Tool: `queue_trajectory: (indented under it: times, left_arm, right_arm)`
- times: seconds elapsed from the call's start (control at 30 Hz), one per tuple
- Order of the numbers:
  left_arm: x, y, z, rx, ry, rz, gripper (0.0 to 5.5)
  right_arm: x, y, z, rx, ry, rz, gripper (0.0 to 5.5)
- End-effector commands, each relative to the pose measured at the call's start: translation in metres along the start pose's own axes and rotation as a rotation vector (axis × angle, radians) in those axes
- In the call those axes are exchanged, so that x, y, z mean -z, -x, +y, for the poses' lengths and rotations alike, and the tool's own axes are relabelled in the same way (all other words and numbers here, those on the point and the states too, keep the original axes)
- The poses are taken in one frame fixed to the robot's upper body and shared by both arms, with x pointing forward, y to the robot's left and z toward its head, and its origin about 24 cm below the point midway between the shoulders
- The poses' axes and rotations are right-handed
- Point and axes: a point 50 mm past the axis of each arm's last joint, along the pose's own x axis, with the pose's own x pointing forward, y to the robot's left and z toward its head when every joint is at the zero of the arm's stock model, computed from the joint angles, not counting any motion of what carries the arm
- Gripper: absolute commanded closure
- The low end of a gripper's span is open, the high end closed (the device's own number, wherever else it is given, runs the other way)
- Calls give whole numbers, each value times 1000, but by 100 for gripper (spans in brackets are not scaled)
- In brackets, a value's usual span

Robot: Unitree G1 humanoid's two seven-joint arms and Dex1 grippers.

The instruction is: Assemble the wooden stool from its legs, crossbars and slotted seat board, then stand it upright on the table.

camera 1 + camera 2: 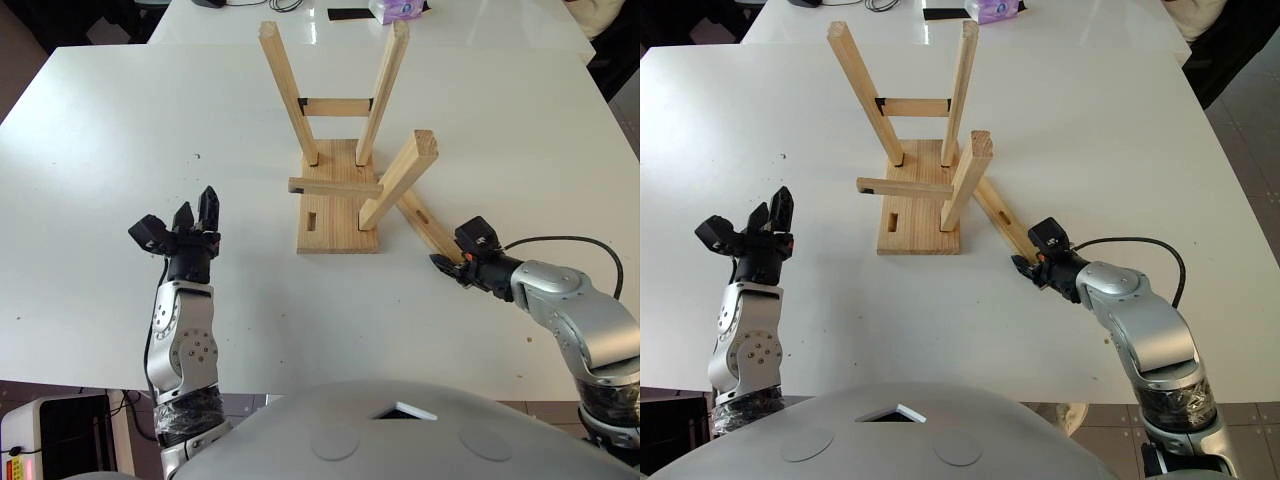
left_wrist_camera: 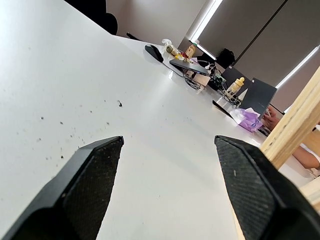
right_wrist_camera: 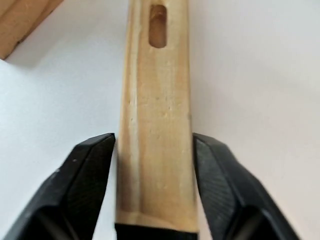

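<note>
The white table stretched wide to both sides, and the upturned stool sat about mid-table, well in from every edge. Its slotted seat board lay flat, long axis running from the robot's side toward the far edge, with one open slot at its near end. Two far legs rose from it, splaying upward and away, joined by a crossbar. A third leg stood on the board's right side, tilted up to the right, and a second crossbar ran level from it to the left, its free end over the board's left edge. The loose leg lay flat on the table just right of the board, its long axis slanting from the board's right edge toward the robot's right and nearer side, slot facing up. The right gripper met its near end, fingers pinching the wood from both sides. The left gripper hung over bare table well left of the board, fingers spread wide, touching nothing.
</note>
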Motion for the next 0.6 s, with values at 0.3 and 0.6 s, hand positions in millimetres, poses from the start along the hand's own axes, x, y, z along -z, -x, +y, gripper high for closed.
queue_trajectory:
  times: [0.3,0.6]
  left_arm:
    - [-65,-37,-21,63,5,-213,211]
    - [-103,-84,-111,470,147,-292,211]
  right_arm:
    - [-27,-11,-41,106,-148,-204,345]
    - [-237,58,-130,95,-233,-1031,345]
